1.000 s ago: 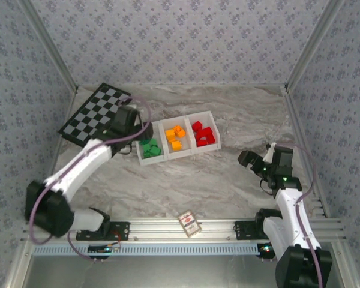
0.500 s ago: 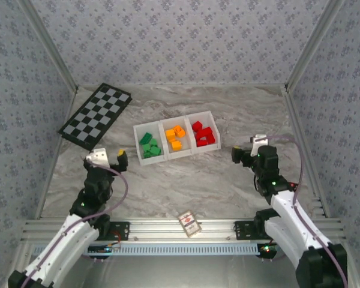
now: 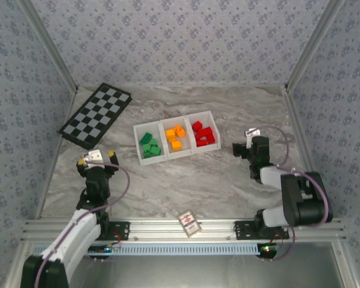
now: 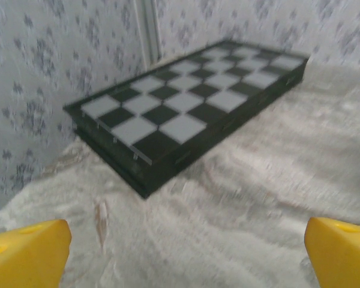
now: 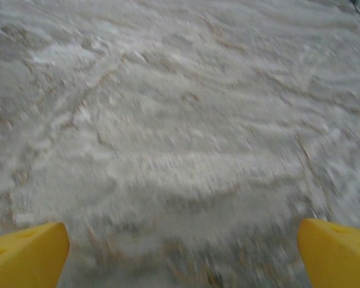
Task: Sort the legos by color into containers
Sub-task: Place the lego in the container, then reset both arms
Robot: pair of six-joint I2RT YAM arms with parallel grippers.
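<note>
Bricks (image 3: 150, 145) lie sorted by colour in the tray (image 3: 180, 154), frame centre. Both jaws stand wide open, empty; I park arms clear.

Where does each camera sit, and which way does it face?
Top external: above, behind the bases, looking down on table, tray, legos, checkerboard; both arms, left gripper, right gripper show.
Left wrist: low over the table, facing the checkerboard; yellow fingertips at bottom corners.
Right wrist: tilted down at the table; yellow fingertips likewise.
Shared by top and left wrist: checkerboard.
</note>
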